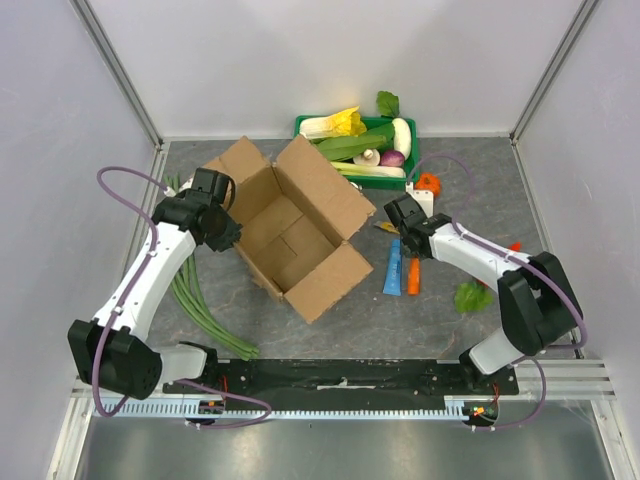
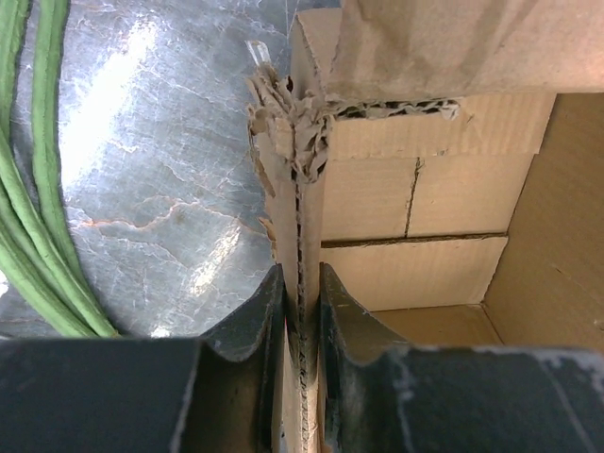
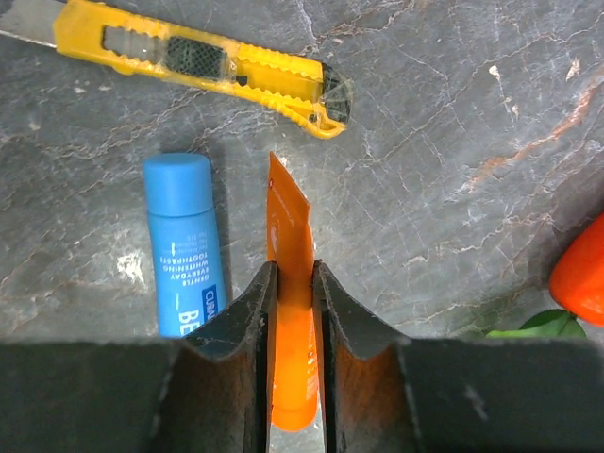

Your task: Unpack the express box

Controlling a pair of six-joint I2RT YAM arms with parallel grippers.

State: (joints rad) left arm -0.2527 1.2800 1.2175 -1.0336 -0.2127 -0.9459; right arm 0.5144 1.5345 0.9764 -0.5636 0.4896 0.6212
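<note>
The express box, a brown cardboard carton, stands open in the middle of the table with its flaps spread, and what shows of its inside is bare. My left gripper is shut on the box's left wall, one finger outside and one inside. To the right of the box my right gripper is shut on an orange tube, pinched between the fingers. A blue toothpaste tube lies on the table just beside it.
A green tray of vegetables stands behind the box. Long green stalks lie left of the box. A yellow utility knife lies ahead of the right gripper. A green leaf and an orange-red item lie at the right.
</note>
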